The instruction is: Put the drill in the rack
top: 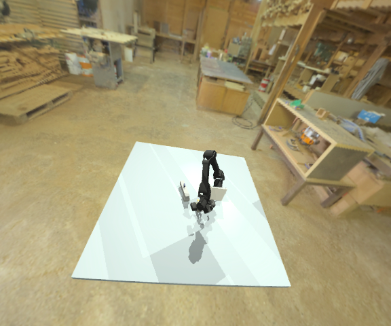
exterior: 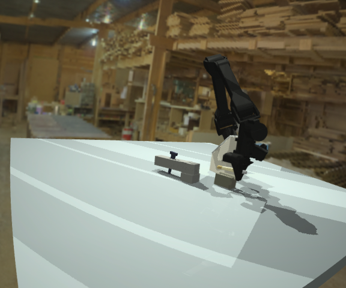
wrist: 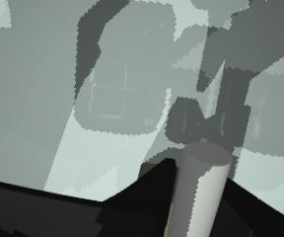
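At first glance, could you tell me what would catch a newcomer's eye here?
The black arm bends steeply down mid-table, its claw shut on the drill, a grey cylinder with a yellowish end. Just below sits a small olive block; left of it, a grey bar with a dark key.

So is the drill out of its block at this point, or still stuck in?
Out. The gripper is shut on the drill, carried beside the small block; the wrist view shows its grey tip free above the table.
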Controlling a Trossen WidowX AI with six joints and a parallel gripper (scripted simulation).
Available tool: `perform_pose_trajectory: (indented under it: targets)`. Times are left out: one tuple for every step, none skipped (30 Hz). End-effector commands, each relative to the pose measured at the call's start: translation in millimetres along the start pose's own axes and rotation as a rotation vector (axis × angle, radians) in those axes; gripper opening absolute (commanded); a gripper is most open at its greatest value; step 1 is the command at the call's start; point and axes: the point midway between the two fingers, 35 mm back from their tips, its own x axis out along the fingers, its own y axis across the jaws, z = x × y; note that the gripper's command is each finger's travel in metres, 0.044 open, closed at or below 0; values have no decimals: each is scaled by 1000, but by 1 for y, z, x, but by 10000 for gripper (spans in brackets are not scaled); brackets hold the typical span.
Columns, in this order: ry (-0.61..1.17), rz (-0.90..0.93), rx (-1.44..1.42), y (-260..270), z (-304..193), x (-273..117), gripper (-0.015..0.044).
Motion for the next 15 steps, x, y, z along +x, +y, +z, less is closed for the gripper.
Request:
perform_pose_trajectory:
  targets:
    - [8, 2, -9, 1, -1, 5, 0]
    - [9, 2, -9, 1, -1, 6, 0]
    - [9, 2, -9, 1, -1, 7, 0]
    - [9, 2, -8, 1, -1, 8, 0]
    - [9, 2, -8, 0, -1, 9, 0]
    - [9, 2, -8, 0, -1, 10, 0]
    - [9, 2, -8, 0, -1, 11, 0]
    - [9, 2, -8, 0, 0, 12, 0]
    - [9, 2, -8, 0, 0, 13, 0]
    - [9, 2, -8, 0, 0, 14, 0]
    - [9, 2, -8, 0, 0, 15, 0]
    - [9, 2, -8, 0, 0, 16, 0]
    - [9, 2, -8, 0, 0, 17, 0]
    - [9, 2, -8, 0, 0, 18, 0]
    - [9, 2, -8, 0, 0, 19, 0]
